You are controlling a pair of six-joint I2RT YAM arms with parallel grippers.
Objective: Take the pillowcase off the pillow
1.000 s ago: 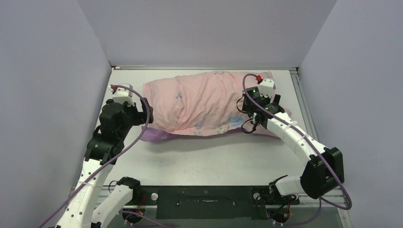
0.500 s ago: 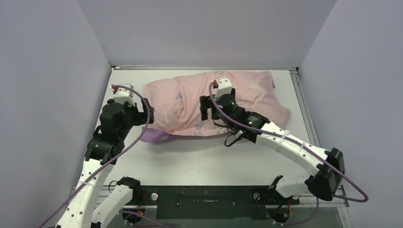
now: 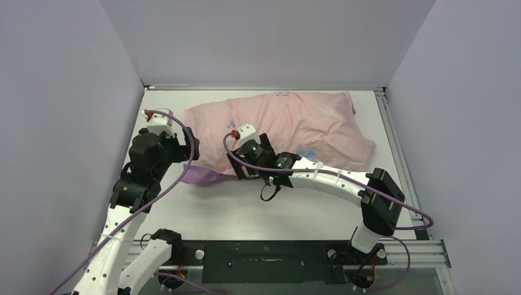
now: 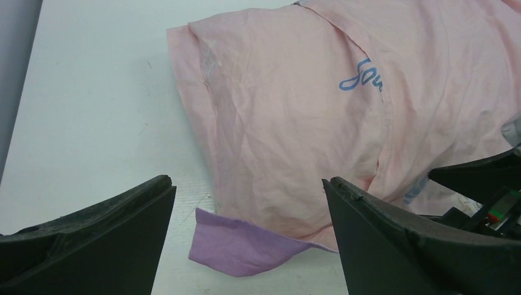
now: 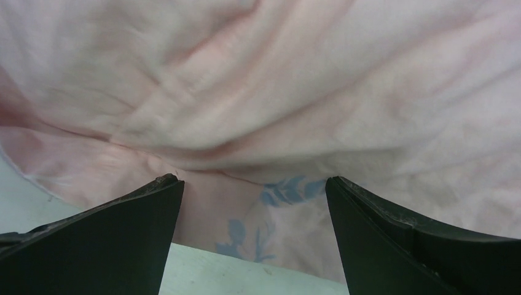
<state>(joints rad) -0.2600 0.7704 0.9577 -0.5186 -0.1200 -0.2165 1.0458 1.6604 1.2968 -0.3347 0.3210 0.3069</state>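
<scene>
The left gripper point(image 4: 246, 184) is seen with its jaws spread wide and nothing is held between them. It is kept off the left end of the pillowcase point(image 3: 289, 126), apart from the fabric, with bare table point(image 3: 276, 203) seen below it. The right gripper point(image 5: 253, 181) is likewise spread wide and nothing is clasped in it. It is placed at the near edge of the pillowcase, towards the left half, with its fingers point(image 5: 110, 227) pointed at the cloth. Whether the fabric is touched by the tips cannot be told.

Two arms and two grippers are counted, along with one pillowcase. One pillow is taken to be inside it from the plump shape, but none of its own surface is shown.

The pillowcase is laid lengthwise across the far half of the table, from left of centre to near the right rail. Its pale pink face is turned upward and is heavily creased, with a long fold running down its left part. A piece of blue writing point(image 4: 362, 77) is seen on that face in the left wrist view, and a blue leafy print point(image 5: 270, 212) is seen near the lower edge in the right wrist view. At the near left corner a purple flap point(image 4: 236, 249) of the underside is turned out flat on the table, just beyond the pink edge. The case is fully filled, so the cover is not yet drawn off
</scene>
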